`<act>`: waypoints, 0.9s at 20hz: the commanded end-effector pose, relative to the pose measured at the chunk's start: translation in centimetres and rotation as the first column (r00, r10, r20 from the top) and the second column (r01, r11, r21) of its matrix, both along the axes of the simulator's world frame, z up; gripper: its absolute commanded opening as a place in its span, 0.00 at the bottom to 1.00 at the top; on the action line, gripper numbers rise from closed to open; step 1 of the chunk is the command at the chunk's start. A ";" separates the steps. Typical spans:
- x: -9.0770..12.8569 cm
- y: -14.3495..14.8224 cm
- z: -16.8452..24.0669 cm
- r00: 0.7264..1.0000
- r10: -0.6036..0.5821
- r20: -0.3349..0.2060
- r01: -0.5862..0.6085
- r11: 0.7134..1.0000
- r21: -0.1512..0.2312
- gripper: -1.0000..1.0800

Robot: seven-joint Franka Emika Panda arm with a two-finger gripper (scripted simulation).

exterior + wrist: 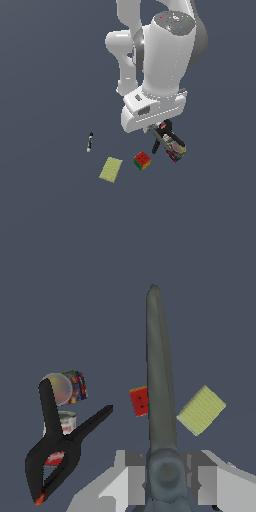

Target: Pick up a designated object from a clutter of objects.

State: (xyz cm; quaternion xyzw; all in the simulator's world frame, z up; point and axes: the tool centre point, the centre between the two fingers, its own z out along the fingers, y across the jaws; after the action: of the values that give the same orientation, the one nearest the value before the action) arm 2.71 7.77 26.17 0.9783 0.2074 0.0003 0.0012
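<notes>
- One pair of scissors (161,386) sits pinched in the gripper (166,478): in the wrist view the grey blades run straight out from between the two pale fingers (127,476), pivot screw right at the pads.
- Orange ring handles not visible in either view; presumably behind the fingers, cannot confirm.
- Gripper state: clenched on the scissors at the pivot end, blades closed together.
- Exterior view: gripper (159,131) hangs under the white arm, with a thin grey sliver of blade (157,134) just showing below the hand. Whether the scissors are already clear of the floor cannot be told for sure; the wrist view shows the other items lying beyond the blades, which suggests some lift.
- Nearest clutter: black clamp (55,443) with red tips and the colourful small container (70,387), touching or overlapping each other, just beside the gripper in the exterior view.
- Further out: red-green-yellow cube (142,161), then the flat yellow-green rectangle (110,169), then the black marker (90,142), well apart toward the exterior view's left.
- Progress, my judgement: selection and grasp done, correct object held. Remaining: raise it well clear of the clutter and keep the thin blades from slipping or rotating in the pads.
</notes>
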 end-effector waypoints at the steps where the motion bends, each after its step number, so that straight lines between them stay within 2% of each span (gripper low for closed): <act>1: 0.8 1.5 2.1 1.000 -0.001 -0.001 0.001 1.000 0.000 0.00; 11: 3.8 6.5 8.4 1.000 -0.001 -0.001 0.001 1.000 0.002 0.00; 18: 5.2 8.6 11.1 1.000 -0.001 -0.001 0.001 1.000 0.002 0.00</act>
State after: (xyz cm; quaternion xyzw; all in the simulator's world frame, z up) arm 7.61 15.98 36.76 0.9783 0.2070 0.0000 0.0000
